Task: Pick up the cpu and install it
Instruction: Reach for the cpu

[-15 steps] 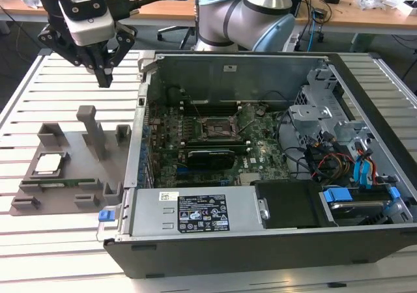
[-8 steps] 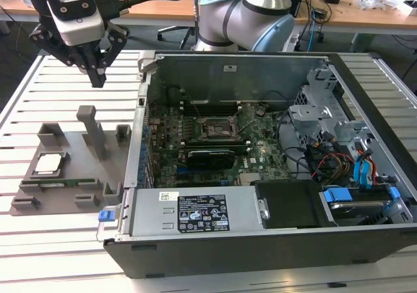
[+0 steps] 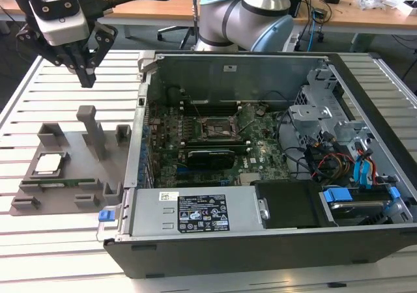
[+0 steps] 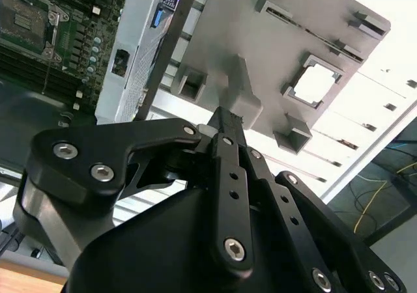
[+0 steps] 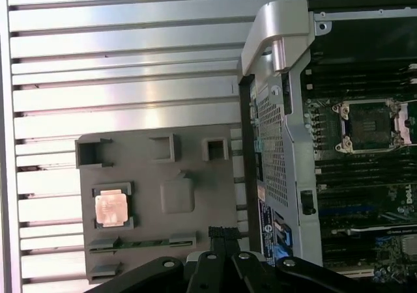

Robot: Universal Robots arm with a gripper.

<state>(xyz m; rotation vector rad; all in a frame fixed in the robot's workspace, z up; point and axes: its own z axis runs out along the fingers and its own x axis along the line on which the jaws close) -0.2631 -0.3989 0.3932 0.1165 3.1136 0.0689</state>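
The cpu (image 3: pixel 52 164), a small square chip with a pale metal top, lies flat in a recess of the grey holder plate (image 3: pixel 65 182) at the exterior view's left. It also shows in both wrist views (image 4: pixel 317 84) (image 5: pixel 111 208). My gripper (image 3: pixel 86 79) hangs well above the plate's far edge, its black fingers pressed together with nothing between them. Their tips (image 4: pixel 225 118) (image 5: pixel 221 232) point down beside the plate's upright post (image 3: pixel 92 129). The motherboard's socket (image 3: pixel 218 129) sits inside the open computer case (image 3: pixel 140 143).
The slatted metal table (image 3: pixel 65 241) carries the plate and the case. The case's wall stands right beside the plate. Drive cages and cables (image 3: pixel 339 150) fill the case's side at the exterior view's right. A long black card (image 3: pixel 208 156) lies below the socket.
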